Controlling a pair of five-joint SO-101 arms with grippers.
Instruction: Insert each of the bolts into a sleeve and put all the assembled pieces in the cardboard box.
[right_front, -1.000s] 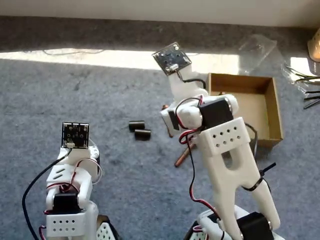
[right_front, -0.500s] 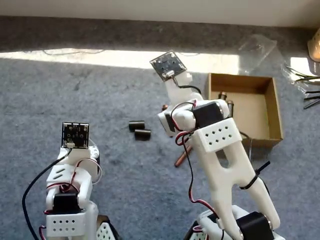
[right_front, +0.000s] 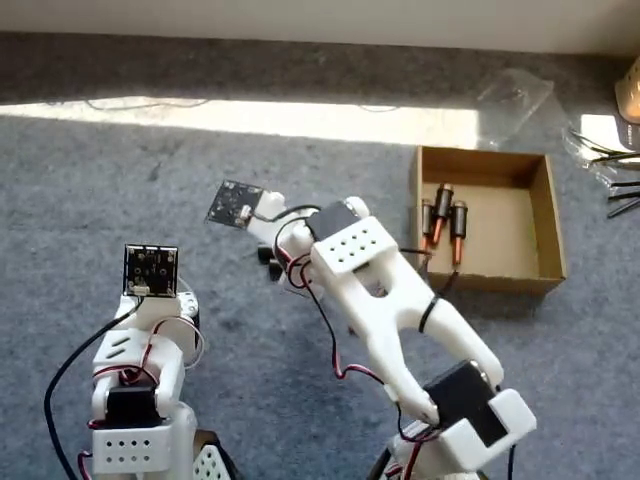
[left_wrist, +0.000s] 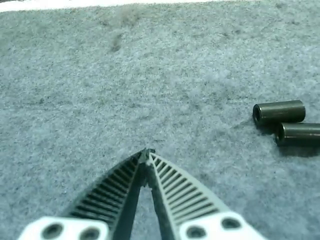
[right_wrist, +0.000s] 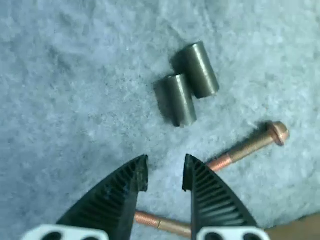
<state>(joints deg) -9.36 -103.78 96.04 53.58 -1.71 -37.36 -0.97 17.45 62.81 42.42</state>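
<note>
Swinging away from the cardboard box (right_front: 481, 156), your right arm crossed the grey carpet in the last half second and ended up over the loose parts. A second earlier it stood at the box's near wall and hid much of the inside. With the arm gone, three assembled pieces (right_front: 443, 214) showed lying side by side in the box's left part, bolt shanks pointing toward you.

The right gripper (right_wrist: 165, 167) was released and carried nothing, its jaws parted a little above the carpet. Just ahead of it lay two dark sleeves (right_wrist: 190, 84), touching and roughly parallel. One copper bolt (right_wrist: 250, 145) lay near them by the gripper's tip, and a second bolt (right_wrist: 161, 222) lay partly under the jaws.

Your left arm did not move across the frames. The left gripper (left_wrist: 147, 154) was clenched on nothing and low over the carpet, with the same two sleeves off to its side and well apart from it.

I judged that a delivery was just finished and the next pick was being set up: three pairs done, two sleeves and two bolts left to join and box.

No brand, label or writing could be read on the box, the sleeves or the bolts.
</note>
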